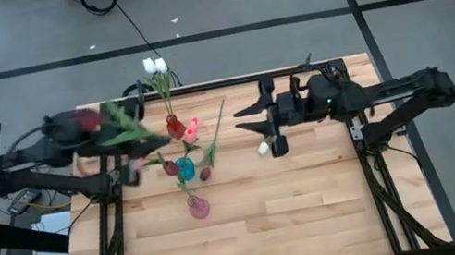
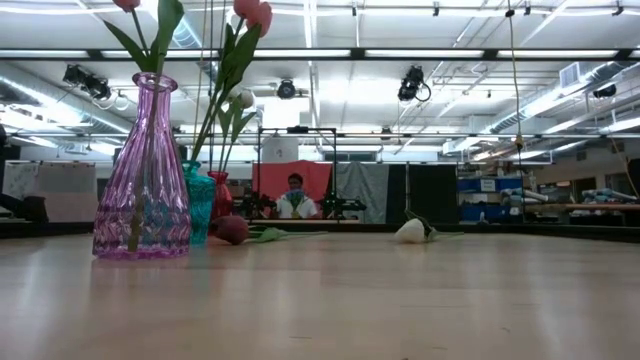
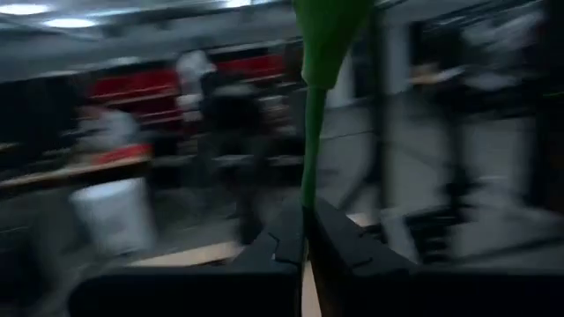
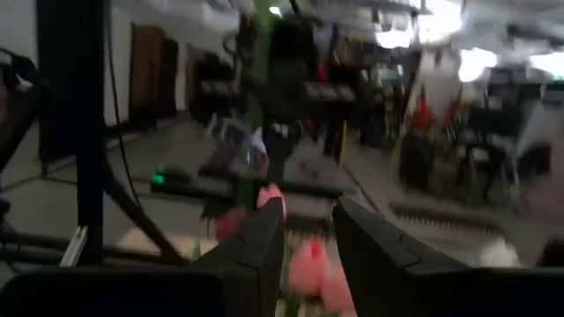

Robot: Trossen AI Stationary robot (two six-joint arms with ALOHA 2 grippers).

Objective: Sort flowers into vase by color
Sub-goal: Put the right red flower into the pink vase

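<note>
Pink vase standing nearest, holding one flower. Left gripper pinching red tulip by stem. Right gripper hovering parted, empty.

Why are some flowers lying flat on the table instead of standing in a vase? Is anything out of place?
Two look left out. A white tulip and a dark red tulip lie on their sides on the table, not in any vase. They seem simply unsorted so far, not damaged. The left gripper is clamped on a green stem.

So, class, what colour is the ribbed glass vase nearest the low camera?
Pinkish purple: the ribbed vase shows best in the low view, with green stems inside.
</note>
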